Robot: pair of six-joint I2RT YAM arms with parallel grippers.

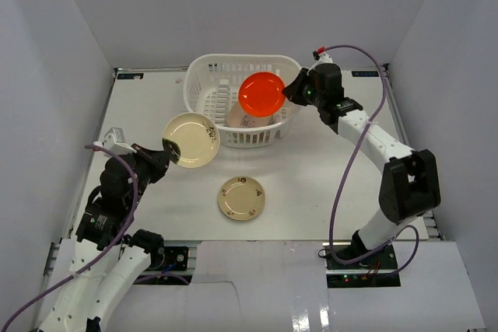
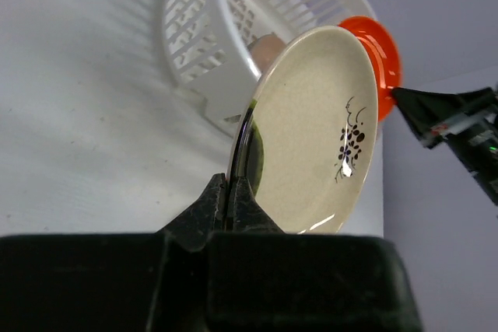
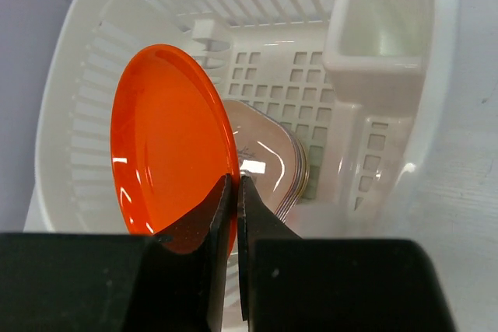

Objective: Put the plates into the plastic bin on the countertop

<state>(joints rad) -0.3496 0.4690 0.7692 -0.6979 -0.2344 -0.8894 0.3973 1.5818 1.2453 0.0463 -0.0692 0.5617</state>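
Top external alone, loose plate (image 1: 241, 197), fingers (image 2: 206, 215) clamp cream plate (image 2: 311, 130) left, red plate (image 3: 167, 138) right

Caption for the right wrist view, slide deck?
Right pincer shut on the edge of the red-orange plate, tilted above the white bin with pinkish plates stacked inside.

Over the plastic bin (image 1: 196, 91) the middle and right are blocked for me by the red-orange plate (image 1: 262, 92) pinched in the right gripper (image 1: 289, 89), with stacked plates (image 1: 245, 120) lying below it; the left part is open from above. The cream plate (image 1: 191, 140) clamped in the left gripper (image 1: 165, 153) hangs just beside the bin's near-left wall. On the countertop (image 1: 327, 176) one small round plate (image 1: 241, 197) lies between the arms, with free room around it.
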